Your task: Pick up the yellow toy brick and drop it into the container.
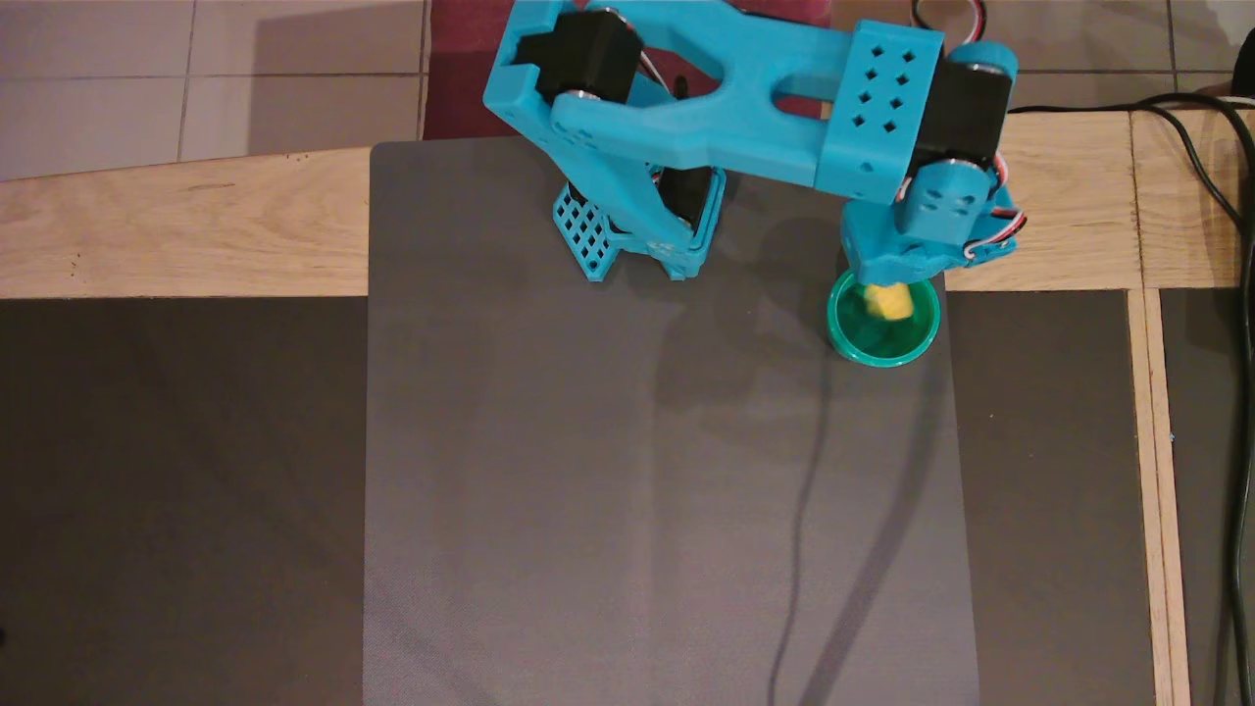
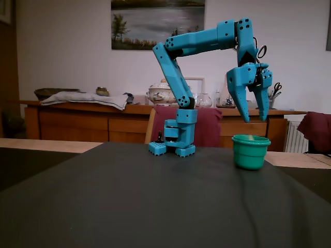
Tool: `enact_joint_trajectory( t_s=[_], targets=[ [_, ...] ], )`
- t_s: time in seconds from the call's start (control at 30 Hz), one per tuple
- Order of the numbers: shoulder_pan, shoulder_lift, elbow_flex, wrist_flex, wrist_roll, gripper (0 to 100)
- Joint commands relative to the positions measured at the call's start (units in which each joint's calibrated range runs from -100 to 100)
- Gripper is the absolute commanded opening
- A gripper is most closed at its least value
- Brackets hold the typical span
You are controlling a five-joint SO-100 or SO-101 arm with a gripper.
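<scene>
Dark matting on the surface [image 2: 155, 206] fills the foreground. Beyond it stands the container [image 2: 251, 152], with the yellow toy brick [image 1: 890, 300] lying inside. Directly above the container, the fingers [image 2: 255, 118] hang spread and empty. Light, rigid and probably slick, the brick is best pinched across its flat sides.

Gripper [image 2: 256, 118] open, empty, pointing straight down

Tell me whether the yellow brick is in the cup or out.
In: overhead, the yellow brick lies inside the cup.
</scene>
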Motion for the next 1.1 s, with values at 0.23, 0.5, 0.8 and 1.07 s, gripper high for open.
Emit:
enact_joint_trajectory(
  t_s=[0.23,0.5,0.8,1.07],
  targets=[
    [0.48,-1.67,-0.17,-0.48,-0.15,0],
    [21.45,-7.57,-8.93,-5.1,-8.98,0],
    [46.05,-28.99,-8.93,-9.81,-13.89,0],
    [56.03,-46.19,3.98,-9.72,-14.0,0]
  ],
)
